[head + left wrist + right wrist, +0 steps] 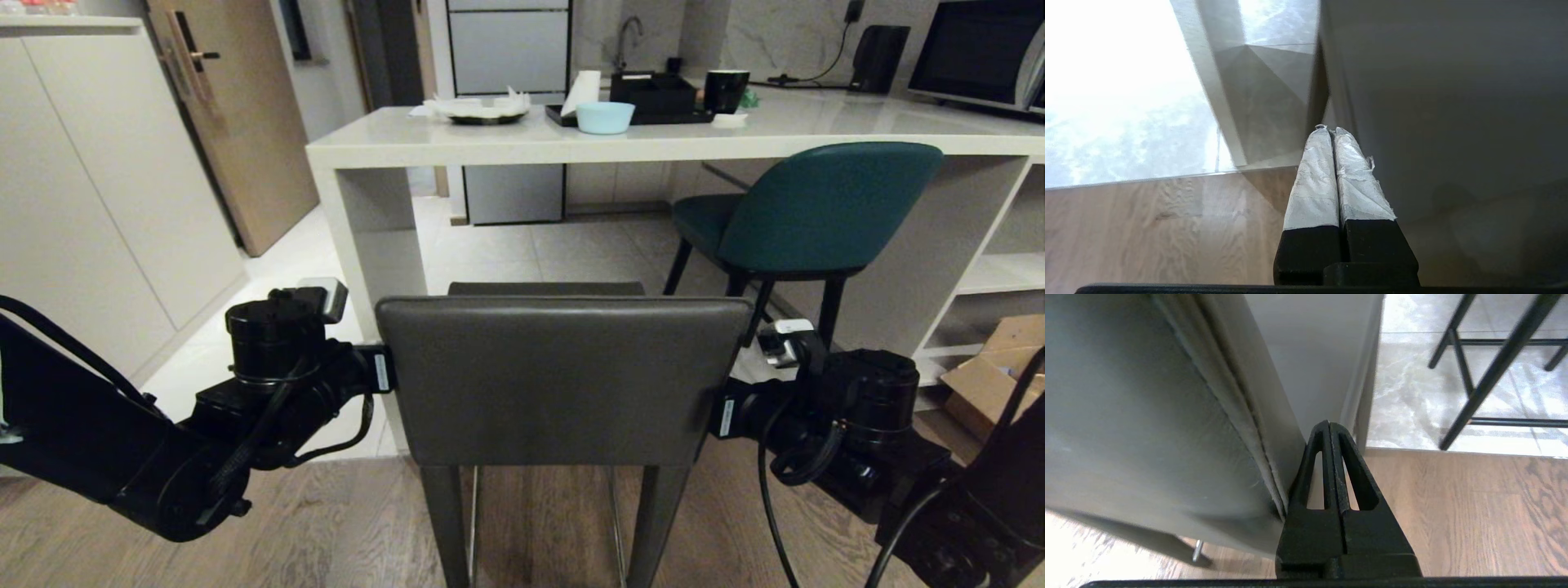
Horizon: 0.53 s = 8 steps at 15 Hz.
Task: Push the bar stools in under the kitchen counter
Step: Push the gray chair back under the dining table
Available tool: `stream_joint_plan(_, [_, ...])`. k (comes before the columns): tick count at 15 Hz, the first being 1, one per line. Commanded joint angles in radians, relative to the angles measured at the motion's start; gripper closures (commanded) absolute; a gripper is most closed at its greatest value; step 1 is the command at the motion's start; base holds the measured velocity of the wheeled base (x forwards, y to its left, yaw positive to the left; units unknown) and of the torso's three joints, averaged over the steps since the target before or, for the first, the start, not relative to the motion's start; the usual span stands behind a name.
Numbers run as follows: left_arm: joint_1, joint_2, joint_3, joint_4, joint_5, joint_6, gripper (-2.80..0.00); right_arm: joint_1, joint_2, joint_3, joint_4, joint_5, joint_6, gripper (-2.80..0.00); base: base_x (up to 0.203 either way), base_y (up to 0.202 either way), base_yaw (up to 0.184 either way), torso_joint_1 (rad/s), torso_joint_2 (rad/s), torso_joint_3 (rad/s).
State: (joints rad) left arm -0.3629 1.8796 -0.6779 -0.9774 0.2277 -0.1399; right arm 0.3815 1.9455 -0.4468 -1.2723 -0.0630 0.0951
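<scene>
The grey stool (563, 380) stands short of the counter (522, 147), its backrest between both sets of fingers. Rigid and probably fairly heavy, with a slick padded back — push low at the side edges. Left gripper (1331, 132) and right gripper (1329, 426): fingers clenched, empty, flanking the backrest. The teal stool (824, 208) stands beyond the right fingers.

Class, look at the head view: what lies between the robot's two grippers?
The dark grey stool's backrest spans between the left gripper and the right gripper, one at each side edge.
</scene>
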Motion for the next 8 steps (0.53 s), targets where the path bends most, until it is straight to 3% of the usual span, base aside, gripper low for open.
stream_joint_plan(1, [0.005,-0.008,0.005,0.005,0.010,0.003,0.00,0.000,0.000,-0.005,-0.016,-0.012,0.001,0.00,0.000,0.000,0.000,0.000,0.00,0.000])
stream_joint_plan(5, [-0.074,-0.061,0.108,0.003,0.015,-0.006,0.00,-0.007,0.043,-0.078,-0.010,-0.013,0.002,0.00,0.000,0.000,0.000,0.000,0.00,0.000])
stream_joint_plan(8, [-0.081,-0.057,0.120,-0.037,0.022,-0.004,0.00,-0.030,0.072,-0.171,0.045,-0.015,-0.003,0.00,0.000,0.000,0.000,0.000,0.00,0.000])
